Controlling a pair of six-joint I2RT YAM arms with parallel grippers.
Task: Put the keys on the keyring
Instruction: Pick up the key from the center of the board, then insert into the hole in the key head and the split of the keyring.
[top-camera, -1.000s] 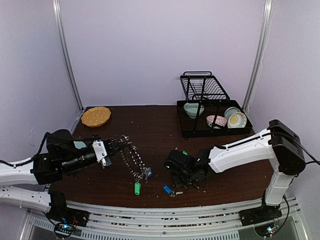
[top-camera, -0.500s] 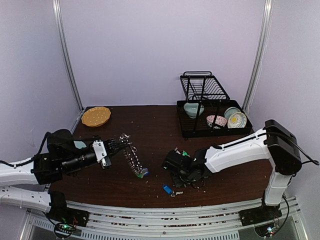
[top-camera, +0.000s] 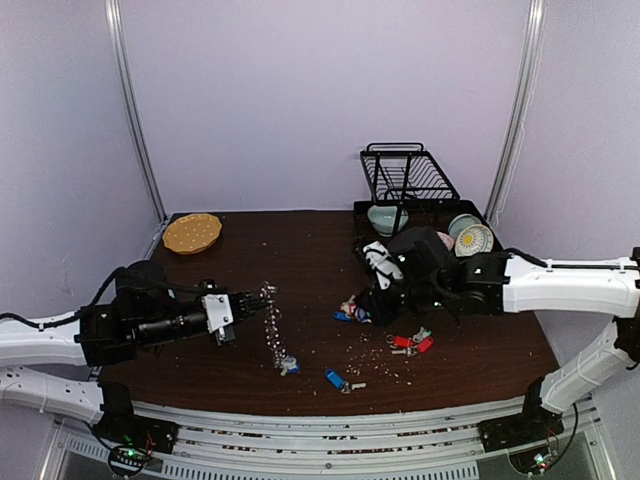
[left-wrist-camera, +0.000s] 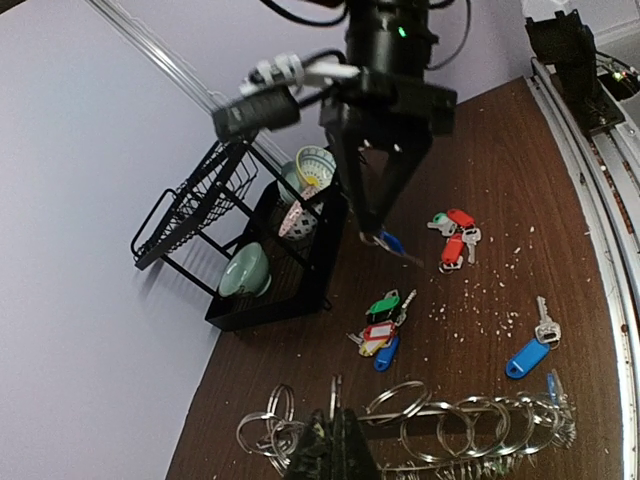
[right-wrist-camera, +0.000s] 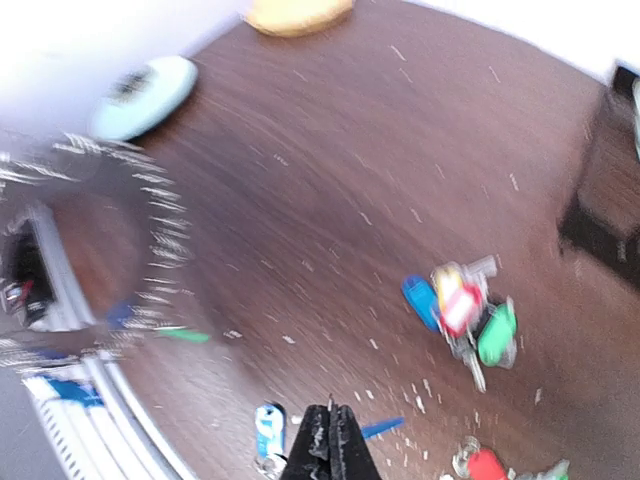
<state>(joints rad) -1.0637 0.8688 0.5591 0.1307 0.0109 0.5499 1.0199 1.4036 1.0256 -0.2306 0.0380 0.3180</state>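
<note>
Dangling from the left gripper (top-camera: 248, 299), which is clamped tight on it, the keyring (top-camera: 271, 325) hangs well left of the dish rack (top-camera: 408, 195). The right gripper (left-wrist-camera: 373, 230) is pinched together on a blue-tagged key (left-wrist-camera: 392, 243) just in front of the rack. Other keys (top-camera: 410, 343) lie loose on the table (top-camera: 300, 250) in front of it too.

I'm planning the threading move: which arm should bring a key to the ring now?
Right. The right gripper is already shut on a blue key, apparently ready to carry over. The left gripper is occupied, pinching the keyring so it hangs up off the table.
</note>
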